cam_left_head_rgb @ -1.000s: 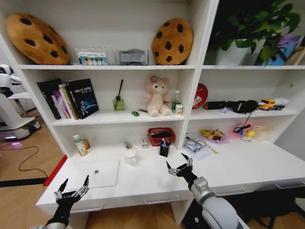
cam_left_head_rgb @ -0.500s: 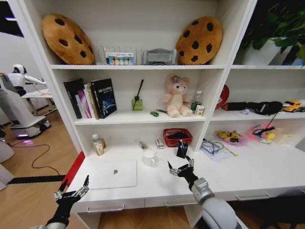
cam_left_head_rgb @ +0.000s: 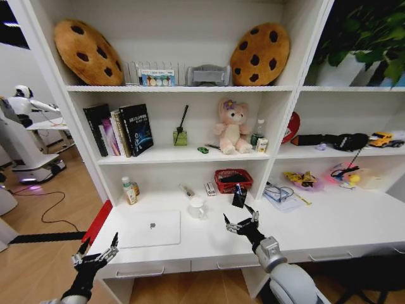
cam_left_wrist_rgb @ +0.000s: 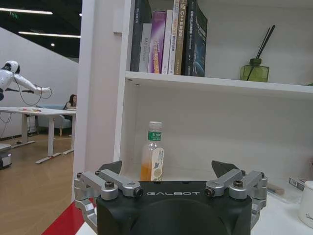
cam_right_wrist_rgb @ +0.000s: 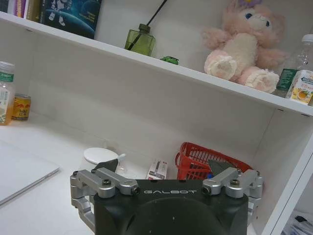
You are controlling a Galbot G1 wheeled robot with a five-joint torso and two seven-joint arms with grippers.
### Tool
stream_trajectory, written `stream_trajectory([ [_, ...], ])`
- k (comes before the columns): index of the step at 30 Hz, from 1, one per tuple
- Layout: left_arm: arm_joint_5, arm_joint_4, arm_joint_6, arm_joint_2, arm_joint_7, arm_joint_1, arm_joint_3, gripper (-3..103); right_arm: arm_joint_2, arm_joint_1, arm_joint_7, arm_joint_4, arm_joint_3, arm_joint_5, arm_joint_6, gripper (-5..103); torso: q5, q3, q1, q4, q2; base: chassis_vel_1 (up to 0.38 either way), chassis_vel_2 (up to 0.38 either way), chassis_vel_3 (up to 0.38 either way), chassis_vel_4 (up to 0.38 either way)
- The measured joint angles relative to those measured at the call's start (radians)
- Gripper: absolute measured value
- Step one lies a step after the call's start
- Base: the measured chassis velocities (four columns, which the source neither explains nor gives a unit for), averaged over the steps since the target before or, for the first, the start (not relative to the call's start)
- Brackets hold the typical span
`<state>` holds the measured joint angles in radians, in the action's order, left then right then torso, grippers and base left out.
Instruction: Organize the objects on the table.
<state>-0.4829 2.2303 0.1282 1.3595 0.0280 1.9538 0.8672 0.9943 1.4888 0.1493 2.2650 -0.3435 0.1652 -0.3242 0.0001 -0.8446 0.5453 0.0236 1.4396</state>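
Head view puts the table (cam_left_head_rgb: pixel 354 221) across the middle, and the laptop (cam_left_head_rgb: pixel 150 228) serves as the landmark on its left half.

Biggest of the clutter, the laptop lies flat and closed near the table's front edge. It is likely stiff, fairly heavy and smooth on top, so a thin edge is probably the only place to pinch it, and it could slip.

Behind and to the right of the laptop stands a red basket (cam_left_head_rgb: pixel 233 180), light and rigid by the look of it, best taken by its rim. Between the basket and the laptop sits a white cup (cam_left_head_rgb: pixel 197 206), probably light and breakable, easy to tip. A bottle (cam_left_head_rgb: pixel 128 190) with a small can (cam_left_head_rgb: pixel 135 189) just beside it stands behind the laptop's left corner; both look light, round and apt to roll. A small dark holder with a pen (cam_left_head_rgb: pixel 238 196) stands just in front of the basket.

The right gripper (cam_left_head_rgb: pixel 241 223) hovers over the table right of the laptop, fingers spread, empty, with the cup and holder close ahead. The left gripper (cam_left_head_rgb: pixel 95 253) hangs off the table's front corner left of the laptop, fingers also spread and empty.
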Motion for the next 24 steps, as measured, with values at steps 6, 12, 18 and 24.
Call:
stream_trajectory([
  [6, 0.000, 0.000, 0.000, 0.000, 0.000, 0.000, 0.000, 100, -0.010, -0.012, -0.005, 0.002, 0.006, 0.009, -0.011, 100, 0.0001, 0.000, 0.000, -0.0003, 0.000, 0.184, -0.190, -0.170, 0.188],
  [12, 0.000, 0.000, 0.000, 0.000, 0.000, 0.000, 0.000, 100, -0.016, -0.010, -0.011, -0.002, -0.001, 0.011, -0.010, 100, -0.0005, 0.000, 0.000, 0.0000, 0.000, 0.238, -0.250, -0.262, 0.264],
  [18, 0.000, 0.000, 0.000, 0.000, 0.000, 0.000, 0.000, 100, -0.016, -0.017, -0.015, -0.003, 0.005, 0.015, -0.014, 100, -0.0017, 0.000, -0.001, -0.0001, 0.000, 0.335, -0.326, -0.329, 0.330],
  [24, 0.000, 0.000, 0.000, 0.000, 0.000, 0.000, 0.000, 100, -0.022, -0.014, -0.017, -0.002, 0.000, 0.018, -0.016, 100, -0.0012, 0.001, -0.001, 0.0001, 0.001, 0.362, -0.363, -0.374, 0.355],
])
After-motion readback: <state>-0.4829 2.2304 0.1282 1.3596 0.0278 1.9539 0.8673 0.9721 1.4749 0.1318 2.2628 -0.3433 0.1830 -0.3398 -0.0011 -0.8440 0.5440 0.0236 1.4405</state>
